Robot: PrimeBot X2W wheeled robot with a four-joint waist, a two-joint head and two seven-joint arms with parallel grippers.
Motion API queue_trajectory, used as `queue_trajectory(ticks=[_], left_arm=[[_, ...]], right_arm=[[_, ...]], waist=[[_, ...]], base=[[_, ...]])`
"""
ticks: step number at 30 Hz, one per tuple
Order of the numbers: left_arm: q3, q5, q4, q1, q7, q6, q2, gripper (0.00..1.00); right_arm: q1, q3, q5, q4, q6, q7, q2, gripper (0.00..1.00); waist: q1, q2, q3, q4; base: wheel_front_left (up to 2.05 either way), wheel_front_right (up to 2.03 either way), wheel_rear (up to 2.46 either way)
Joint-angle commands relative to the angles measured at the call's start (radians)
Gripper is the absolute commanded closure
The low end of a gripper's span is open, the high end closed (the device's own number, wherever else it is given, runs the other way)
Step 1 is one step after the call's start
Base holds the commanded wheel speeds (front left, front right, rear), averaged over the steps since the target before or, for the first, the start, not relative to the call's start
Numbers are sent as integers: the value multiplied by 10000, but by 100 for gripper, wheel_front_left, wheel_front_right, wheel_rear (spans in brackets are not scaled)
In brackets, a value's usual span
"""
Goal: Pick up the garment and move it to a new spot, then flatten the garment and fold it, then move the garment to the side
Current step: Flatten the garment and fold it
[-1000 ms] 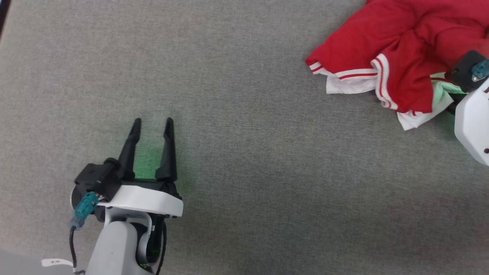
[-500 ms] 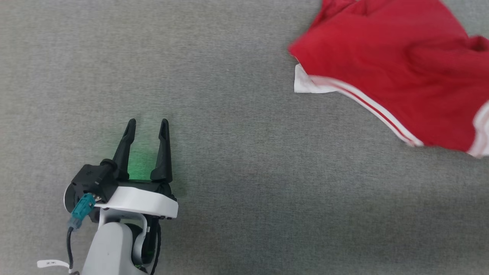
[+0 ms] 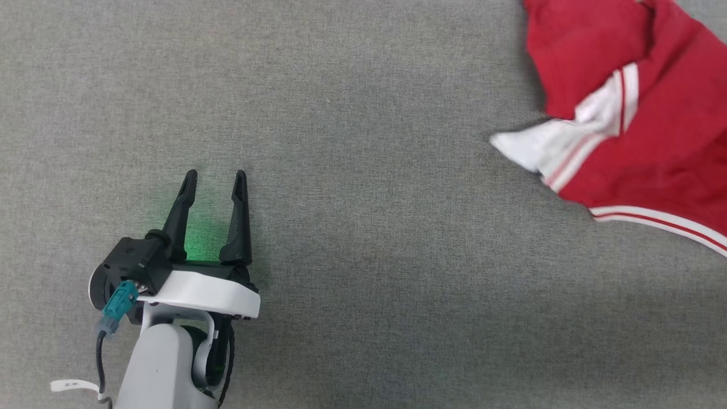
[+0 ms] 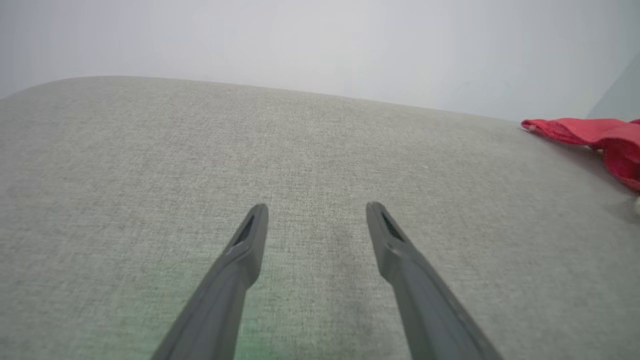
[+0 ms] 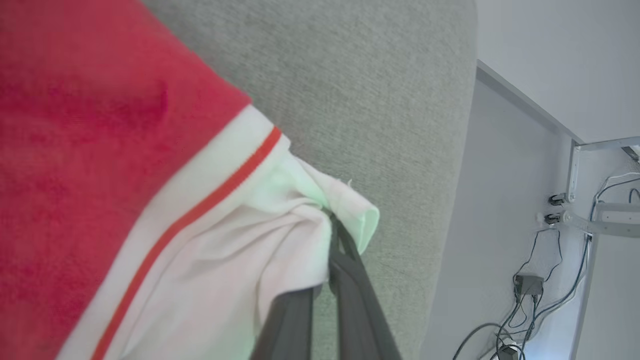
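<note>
Firmly, right tool [image 5: 332,220] clamps the garment [image 5: 100,125]; left tool [image 3: 214,173] gapes well apart from it.

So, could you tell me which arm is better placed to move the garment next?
Right: the right gripper is shut on the garment at its white edge, while the left gripper sits open, well apart.

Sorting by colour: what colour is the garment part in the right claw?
White; the garment is otherwise red. Right wrist view.
</note>
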State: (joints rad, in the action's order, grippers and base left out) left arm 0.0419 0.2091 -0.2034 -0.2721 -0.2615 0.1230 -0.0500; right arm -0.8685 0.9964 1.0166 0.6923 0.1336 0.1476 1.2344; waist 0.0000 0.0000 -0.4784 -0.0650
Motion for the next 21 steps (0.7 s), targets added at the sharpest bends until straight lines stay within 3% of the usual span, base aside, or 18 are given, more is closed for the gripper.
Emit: queue_trajectory(ticks=[1,5,6,7,8,11,16,17,21], left_arm=[[-68,-186,-24,-104,-52,19,-24,0],[-95,-250,-38,-143,-52,54,-16,0],[-70,-320,-33,-181,-52,64,-19,0],[-35,-389,-48,-211,-54,74,-22,0],[13,-462,-72,-280,-52,72,-21,0],[426,-493,66,-674,-52,80,-269,0],[1717,-375,182,-1727,-52,84,-1410,0],[1717,-375,182,-1727,-52,84,-1410,0],[3121,301,-73,-3000,23,85,-2343,0]], right_arm=[[138,-110,3,241,-51,-115,-152,100],[98,-341,-63,823,-51,-401,-547,100],[59,-422,-113,927,-50,-526,-673,88],[13,-493,-210,1096,-51,-698,-772,35],[-35,-599,-220,1249,-51,-897,-876,0],[-25,-928,-305,1622,-50,-1635,-1234,0],[189,-1554,-280,2052,-50,-3147,-1724,0],[189,-1554,-280,2052,-50,-3147,-1724,0],[357,-2109,-237,1823,-48,-3910,-2287,0]], waist=[[0,0,9,11],[0,0,58,143],[0,0,83,200],[0,0,108,260],[0,0,140,321],[0,0,265,542],[0,0,573,1044],[0,0,573,1044],[0,0,808,1553]], base=[[0,0,0],[0,0,0],[0,0,0],[0,0,0],[0,0,0],[0,0,0],[0,0,0],[0,0,0],[0,0,0]])
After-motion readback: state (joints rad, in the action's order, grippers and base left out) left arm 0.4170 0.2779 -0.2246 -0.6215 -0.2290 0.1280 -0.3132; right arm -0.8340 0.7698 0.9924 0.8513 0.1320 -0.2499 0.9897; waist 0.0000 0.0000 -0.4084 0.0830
